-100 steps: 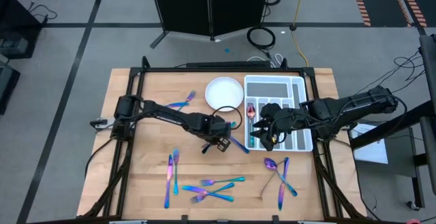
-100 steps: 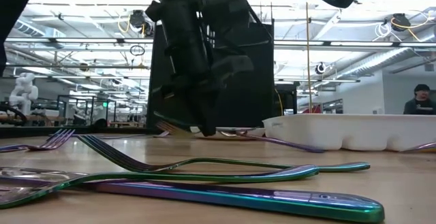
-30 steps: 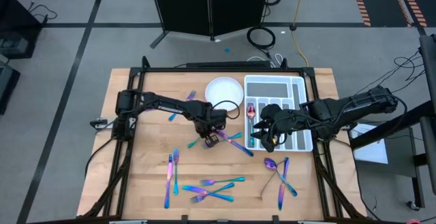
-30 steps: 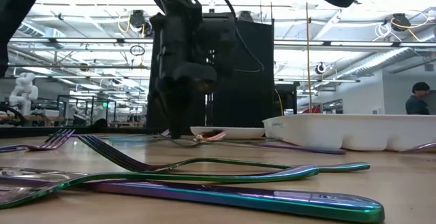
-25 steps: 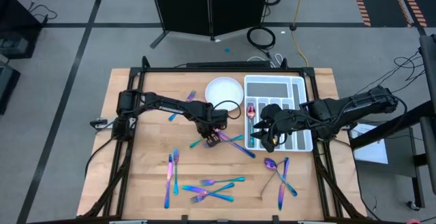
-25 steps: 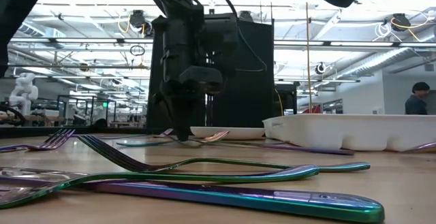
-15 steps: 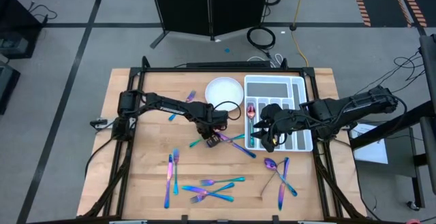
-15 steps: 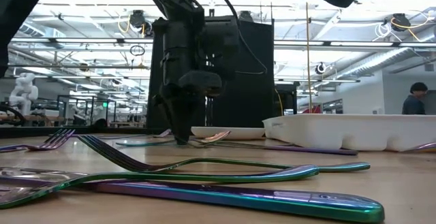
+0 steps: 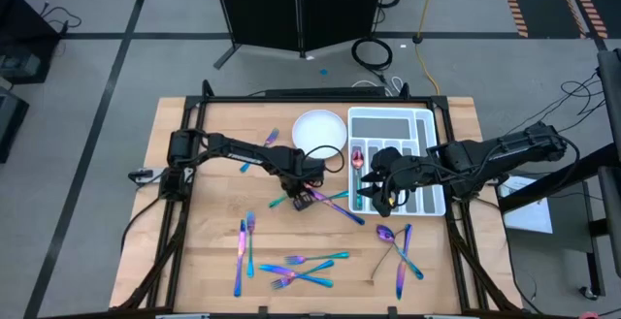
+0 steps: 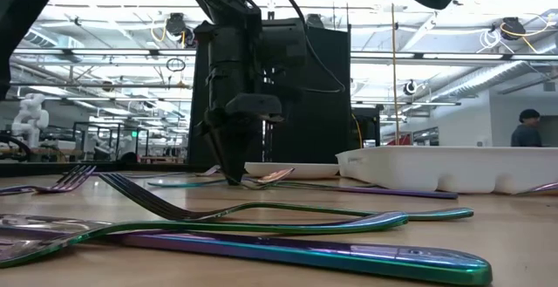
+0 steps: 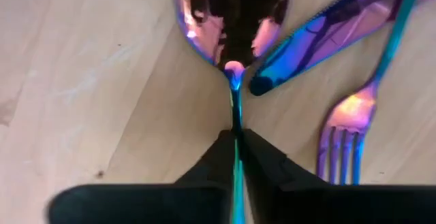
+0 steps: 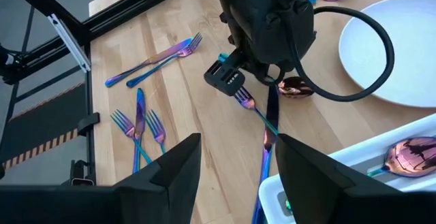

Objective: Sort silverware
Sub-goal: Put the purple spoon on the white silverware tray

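No text, label, brand, number or sign can be read in any of the views.

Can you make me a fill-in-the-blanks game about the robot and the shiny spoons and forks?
1. The left gripper pinches the thin handle of a ____.
2. The round white plate has ____ on it.
3. One spoon already lies inside the white ____.
4. The right gripper hovers with its fingers ____.

Missing words: spoon; nothing; tray; open
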